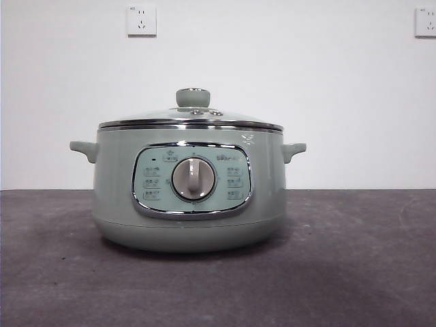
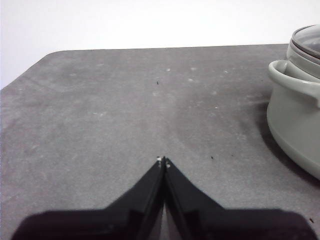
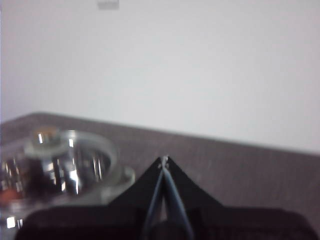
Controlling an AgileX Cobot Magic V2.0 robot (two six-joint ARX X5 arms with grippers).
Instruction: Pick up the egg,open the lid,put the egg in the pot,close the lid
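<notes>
The pale green pot (image 1: 116, 191) stands in the middle of the table with the glass lid (image 1: 157, 116) shut on it and its green knob (image 1: 193, 97) on top. No arm shows in the front view. My left gripper (image 2: 163, 161) is shut and empty above bare table, well apart from the pot (image 2: 295, 125) and lid (image 2: 310, 42). My right gripper (image 3: 164, 160) is shut and empty, above and beside the blurred lid (image 3: 75, 160). The egg does not show clearly in any view; a small reddish spot (image 3: 4, 196) under the glass is too blurred to name.
The dark grey table (image 1: 354, 272) stretches around the pot, with a white wall behind. Two wall sockets (image 1: 141, 20) (image 1: 426, 22) sit high on the wall. The table's rounded far corner (image 2: 47, 56) shows in the left wrist view.
</notes>
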